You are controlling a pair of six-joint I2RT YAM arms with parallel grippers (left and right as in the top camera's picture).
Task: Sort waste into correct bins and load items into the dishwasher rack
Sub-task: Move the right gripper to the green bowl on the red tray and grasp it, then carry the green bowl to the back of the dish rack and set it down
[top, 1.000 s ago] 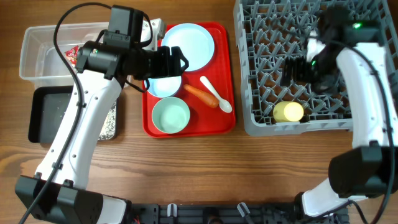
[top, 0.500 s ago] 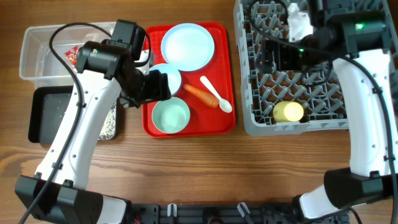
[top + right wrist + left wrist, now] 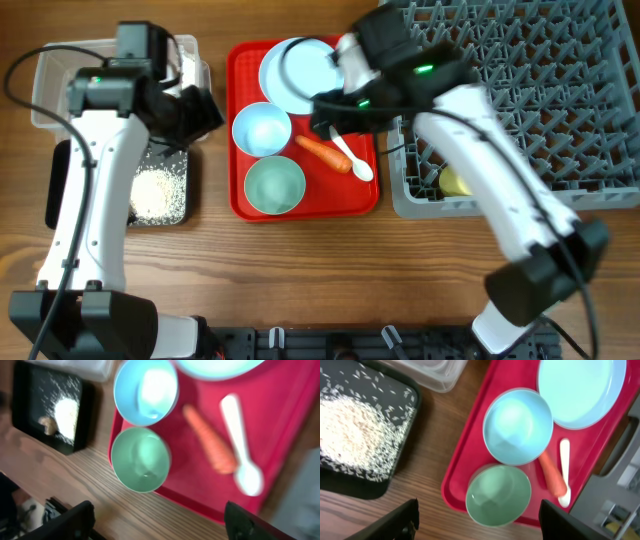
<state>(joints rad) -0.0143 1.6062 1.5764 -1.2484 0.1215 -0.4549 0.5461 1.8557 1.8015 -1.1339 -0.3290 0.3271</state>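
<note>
The left jaws stand open, wide apart, nothing btwn them. Only the two fingertips (image 3: 402, 519) show, cut off at the wrist view's lower edge. The right jaws are also open and empty; their fingertips (image 3: 75, 520) are blurred and cut off.

Hidden items: the right arm (image 3: 480, 165) covers the right part of the light-blue plate (image 3: 285, 70) and most of the yellow cup (image 3: 452, 183), which sits at the front-left of the dishwasher rack (image 3: 560, 90). The left arm (image 3: 100, 190) crosses the clear tub (image 3: 50, 100) and the black tray (image 3: 55, 185); tub contents cannot be made out. In the black tray, rice (image 3: 67, 412) lies w/ a brown scrap (image 3: 47, 422) beside it.

On the red tray (image 3: 240, 205): small light-blue bowl (image 3: 261, 128), pale-green bowl (image 3: 274, 186) just in front, carrot (image 3: 322, 152) and spoon (image 3: 350, 158) side by side.

Pose: the left arm rises from the surface (image 3: 300, 270) at near-left and bends right, jaws above the gap btwn tub and red tray. The right arm slants up-left over the rack corner, jaws above the red tray near the carrot.
</note>
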